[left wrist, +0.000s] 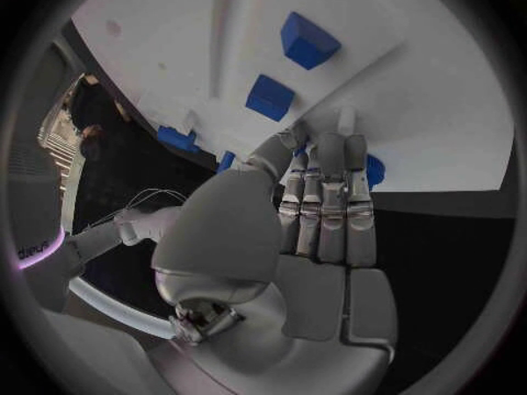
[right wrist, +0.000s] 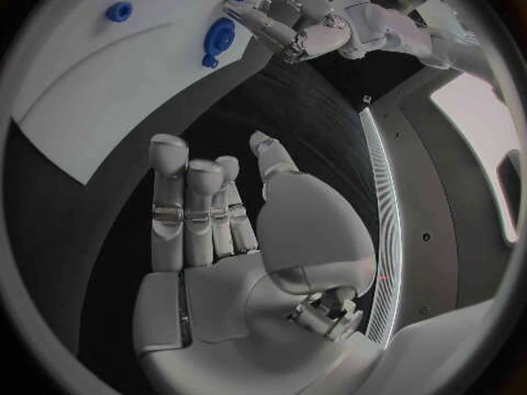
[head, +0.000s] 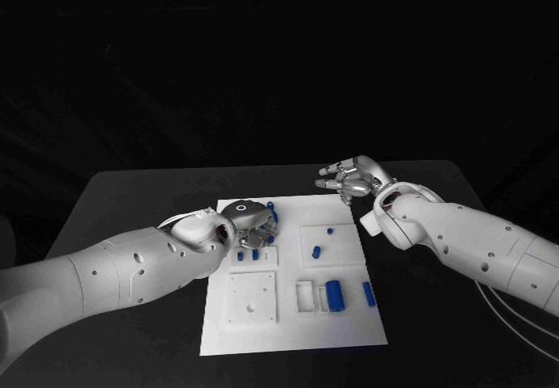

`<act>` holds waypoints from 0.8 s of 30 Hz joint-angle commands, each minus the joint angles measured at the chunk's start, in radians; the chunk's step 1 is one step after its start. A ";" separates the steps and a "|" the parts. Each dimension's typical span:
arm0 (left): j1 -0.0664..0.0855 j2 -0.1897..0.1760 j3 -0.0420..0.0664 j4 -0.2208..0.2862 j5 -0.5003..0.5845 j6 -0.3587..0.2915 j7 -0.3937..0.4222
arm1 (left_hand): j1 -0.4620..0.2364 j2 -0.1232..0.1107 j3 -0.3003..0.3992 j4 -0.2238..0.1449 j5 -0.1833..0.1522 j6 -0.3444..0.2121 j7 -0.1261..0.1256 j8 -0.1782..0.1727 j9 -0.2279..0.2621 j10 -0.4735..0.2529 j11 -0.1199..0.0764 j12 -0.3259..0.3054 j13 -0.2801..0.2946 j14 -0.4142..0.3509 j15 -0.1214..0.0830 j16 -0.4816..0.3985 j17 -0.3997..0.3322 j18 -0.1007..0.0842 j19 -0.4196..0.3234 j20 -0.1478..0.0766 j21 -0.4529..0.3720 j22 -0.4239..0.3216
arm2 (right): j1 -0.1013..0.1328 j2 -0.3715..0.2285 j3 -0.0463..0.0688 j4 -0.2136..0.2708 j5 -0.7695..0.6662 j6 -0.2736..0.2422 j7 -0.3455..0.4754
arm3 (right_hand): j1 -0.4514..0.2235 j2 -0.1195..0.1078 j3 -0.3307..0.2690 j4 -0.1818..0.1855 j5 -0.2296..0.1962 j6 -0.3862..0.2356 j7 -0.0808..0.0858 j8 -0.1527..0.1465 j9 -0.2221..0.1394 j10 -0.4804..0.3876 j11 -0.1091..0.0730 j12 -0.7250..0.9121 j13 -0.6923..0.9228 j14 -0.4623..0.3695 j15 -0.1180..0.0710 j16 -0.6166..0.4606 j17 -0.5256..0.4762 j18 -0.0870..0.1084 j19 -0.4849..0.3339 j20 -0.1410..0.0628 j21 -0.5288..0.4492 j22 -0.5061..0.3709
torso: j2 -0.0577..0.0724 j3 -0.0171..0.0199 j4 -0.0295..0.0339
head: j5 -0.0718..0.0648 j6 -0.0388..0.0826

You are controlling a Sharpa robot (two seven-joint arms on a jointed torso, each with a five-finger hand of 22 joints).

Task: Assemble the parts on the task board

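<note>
The white task board (head: 292,323) lies in the middle of the black table. Blue parts stand in it: two small pegs (head: 248,255), a long piece (head: 335,296) and a slim one (head: 369,293). My left hand (head: 248,221) hangs over the board's far left part, its fingers bent and close together (left wrist: 329,193). Their tips meet a blue part (left wrist: 374,171) on the board, with the thumb beside it; a grip is not clear. My right hand (head: 352,178) hovers past the board's far right corner, its fingers (right wrist: 192,206) apart and holding nothing.
Two more blue pieces (head: 323,241) sit in a raised white square right of the left hand. A white block (head: 253,297) and a white bracket (head: 308,296) stand on the near half. Black table (head: 140,202) lies bare on both sides of the board.
</note>
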 commanded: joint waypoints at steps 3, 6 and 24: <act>-0.001 0.007 0.000 -0.002 0.020 0.018 0.019 | 0.000 0.009 0.005 0.012 -0.003 -0.014 0.007 -0.005 -0.002 -0.010 0.005 -0.006 0.000 0.004 0.002 0.007 0.000 -0.003 -0.002 -0.002 0.005 0.022 | 0.000 0.002 0.001 0.002 -0.001 0.002 0.012 | -0.010 -0.001 0.006 -0.001 0.002 0.006 0.003 -0.001 0.001 0.003 -0.002 0.002 0.000 0.005 -0.001 0.002 0.000 0.014 0.014 -0.005 0.002 0.060 | 0.000 0.0002 -0.0002 | -0.001 0.001; -0.001 0.008 0.000 -0.004 0.024 0.025 0.019 | 0.001 0.011 0.009 0.015 -0.003 -0.013 0.008 -0.004 -0.001 -0.007 0.005 -0.006 0.000 0.006 0.002 0.008 -0.001 -0.001 -0.001 -0.002 0.005 0.023 | 0.000 0.002 0.001 0.002 -0.001 0.002 0.013 | -0.010 -0.001 0.006 -0.001 0.002 0.006 0.003 -0.001 0.001 0.003 -0.002 0.002 0.000 0.005 -0.001 0.002 0.000 0.014 0.014 -0.005 0.002 0.060 | 0.000 0.0003 -0.0006 | -0.001 0.000; -0.001 0.009 0.000 -0.006 0.029 0.029 0.013 | 0.033 0.053 0.004 0.029 0.013 0.088 0.017 -0.003 0.002 0.113 -0.009 -0.006 0.000 0.071 0.001 0.042 0.011 0.021 0.024 -0.005 0.060 0.026 | -0.001 0.006 0.001 -0.002 -0.001 0.004 0.013 | -0.010 -0.001 0.006 -0.001 0.002 0.006 0.003 -0.001 0.001 0.003 -0.002 0.002 0.000 0.005 -0.001 0.002 0.000 0.014 0.014 -0.005 0.002 0.060 | 0.000 -0.0001 0.0002 | -0.003 0.001</act>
